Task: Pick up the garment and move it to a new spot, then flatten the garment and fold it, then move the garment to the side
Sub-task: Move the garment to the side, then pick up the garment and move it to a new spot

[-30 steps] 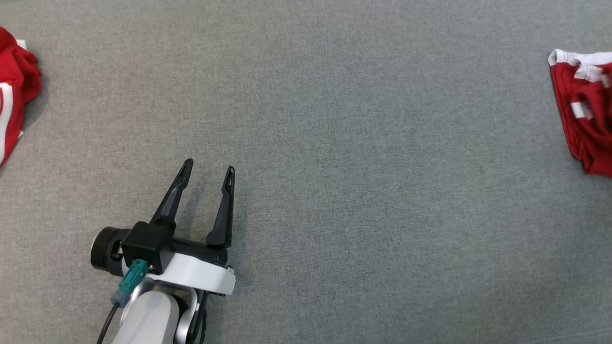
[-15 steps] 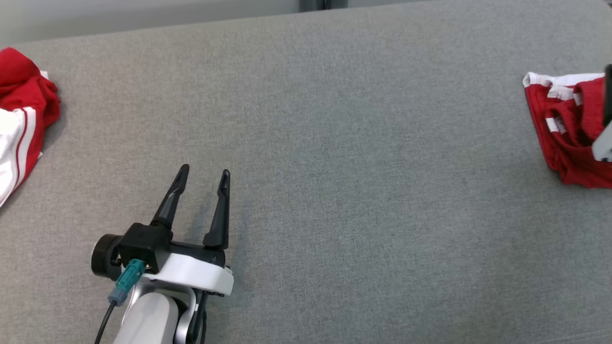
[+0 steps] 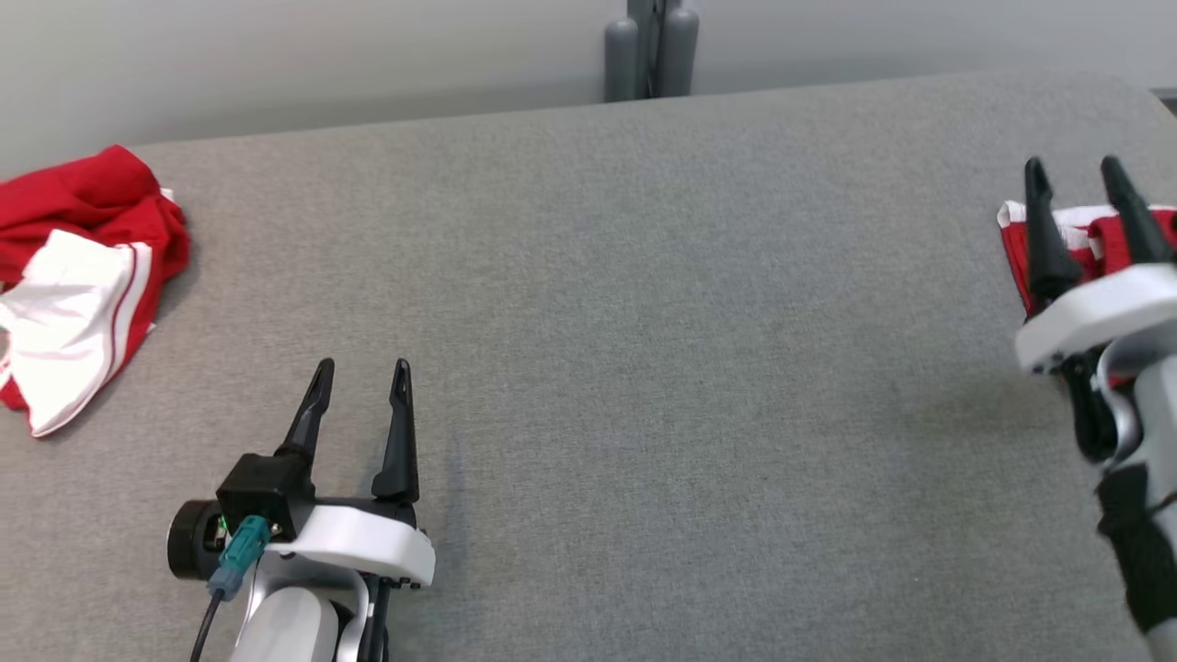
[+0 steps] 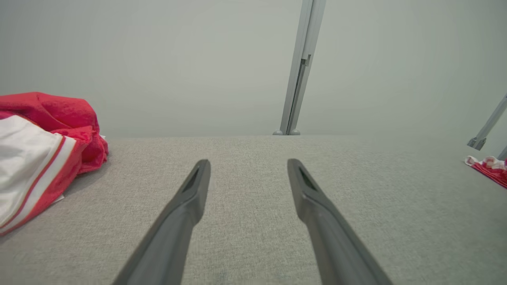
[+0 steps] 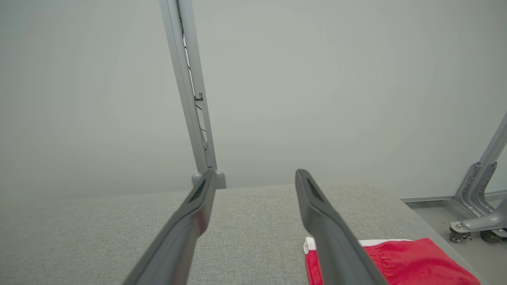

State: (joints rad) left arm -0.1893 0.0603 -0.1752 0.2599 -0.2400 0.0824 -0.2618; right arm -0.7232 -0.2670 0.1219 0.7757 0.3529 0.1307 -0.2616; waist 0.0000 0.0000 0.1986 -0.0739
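A crumpled red and white garment [image 3: 83,239] lies at the table's far left, also in the left wrist view [image 4: 35,150]. A second red garment with white trim [image 3: 1106,250] lies flat at the right edge [image 5: 404,261]. My left gripper [image 3: 362,368] hovers open and empty over bare cloth at the lower left, well to the right of the crumpled garment [image 4: 247,162]. My right gripper [image 3: 1073,165] is open and empty too, its fingers above the left part of the right garment and apart from it [image 5: 255,172].
The grey fabric table [image 3: 644,322] ends at a pale wall behind. A grey post [image 3: 651,46] stands at the back edge's middle. Metal frame legs on casters [image 5: 475,198] stand on the floor past the table's right end.
The head camera has tilted up, so the whole scene has slid down and the wall and post now show. My right gripper has come into view above the right garment.
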